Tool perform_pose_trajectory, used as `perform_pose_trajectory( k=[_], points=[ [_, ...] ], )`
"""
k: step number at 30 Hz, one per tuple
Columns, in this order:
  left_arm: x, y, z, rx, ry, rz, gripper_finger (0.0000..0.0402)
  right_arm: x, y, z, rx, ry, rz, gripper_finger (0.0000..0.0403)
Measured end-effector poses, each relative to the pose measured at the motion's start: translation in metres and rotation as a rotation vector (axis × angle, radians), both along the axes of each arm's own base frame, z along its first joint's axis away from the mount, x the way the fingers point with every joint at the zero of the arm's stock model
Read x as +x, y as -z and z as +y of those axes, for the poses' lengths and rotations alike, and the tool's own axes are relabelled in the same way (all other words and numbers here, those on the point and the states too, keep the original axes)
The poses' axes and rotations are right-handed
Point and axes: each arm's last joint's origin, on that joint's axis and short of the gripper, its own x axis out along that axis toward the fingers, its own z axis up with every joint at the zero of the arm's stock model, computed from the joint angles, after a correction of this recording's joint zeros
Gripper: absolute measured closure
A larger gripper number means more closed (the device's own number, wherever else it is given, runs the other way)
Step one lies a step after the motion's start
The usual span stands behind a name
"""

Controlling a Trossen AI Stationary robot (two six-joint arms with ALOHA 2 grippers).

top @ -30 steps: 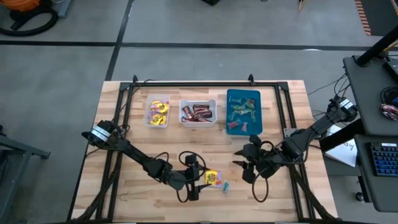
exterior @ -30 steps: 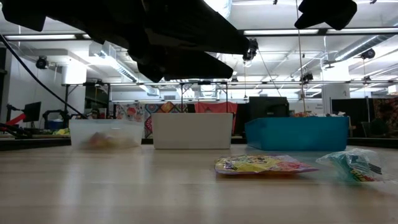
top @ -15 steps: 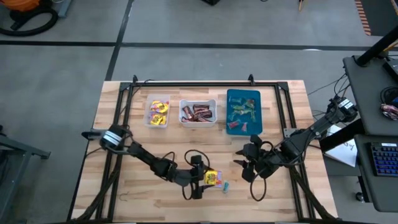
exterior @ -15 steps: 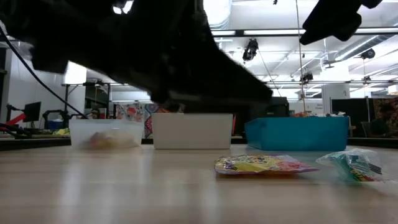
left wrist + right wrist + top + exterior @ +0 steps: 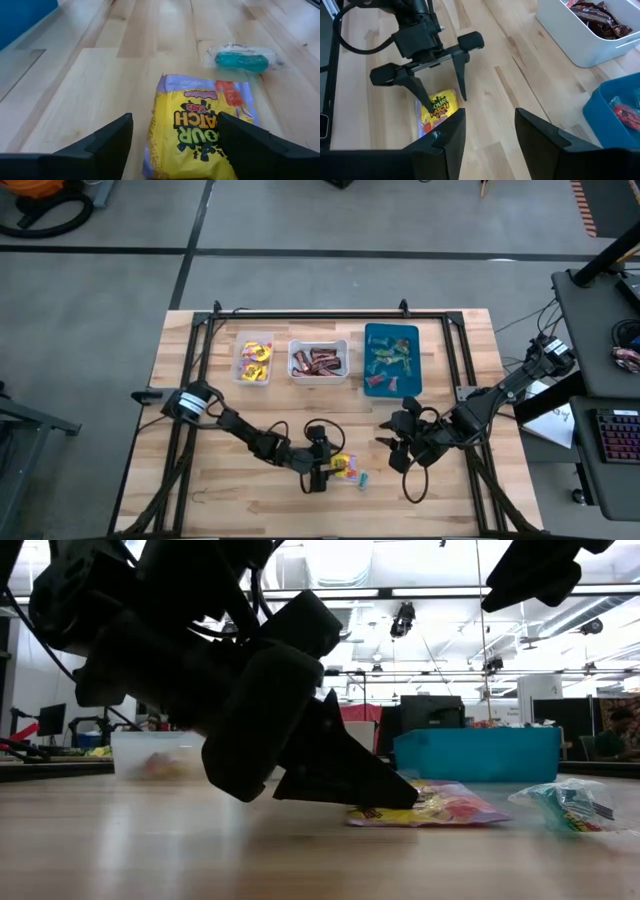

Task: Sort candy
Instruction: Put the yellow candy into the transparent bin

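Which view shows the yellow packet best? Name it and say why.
The left wrist view: the yellow packet is large in the frame, print readable, flat on the table between the left gripper's open fingers. The right wrist view shows it smaller, under that gripper; the high view, tiny; the low view, edge-on and partly hidden.
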Motion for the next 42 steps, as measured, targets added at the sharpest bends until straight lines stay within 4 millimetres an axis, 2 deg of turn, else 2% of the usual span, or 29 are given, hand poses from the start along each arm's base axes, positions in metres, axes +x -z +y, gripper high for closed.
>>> perform_pose_trajectory(
  k=[7,18,23,31,37,42],
  points=[
    [0.0,0.005,-0.001,-0.022,0.007,0.015,0.0169,0.001,-0.001,0.0,0.01,0.005,-0.009,0.0247],
    [-0.001,0.005,-0.002,-0.017,0.017,0.016,0.0312,0.001,-0.001,0.001,0.016,0.005,-0.018,0.0248],
    [-0.001,0.002,-0.002,-0.017,0.016,0.011,0.0353,0.001,-0.001,0.001,0.017,0.005,-0.019,0.0252],
    [-0.004,-0.014,-0.001,0.014,0.031,0.013,0.0363,0.002,-0.002,0.001,0.02,0.005,-0.023,0.0253],
    [-0.009,-0.043,0.002,0.028,0.031,0.033,0.0363,0.002,-0.002,0.001,0.027,0.005,-0.032,0.0253],
    [-0.021,-0.079,0.008,0.068,0.01,0.065,0.0363,0.002,-0.002,0.001,0.026,0.005,-0.032,0.0255]
  ],
)
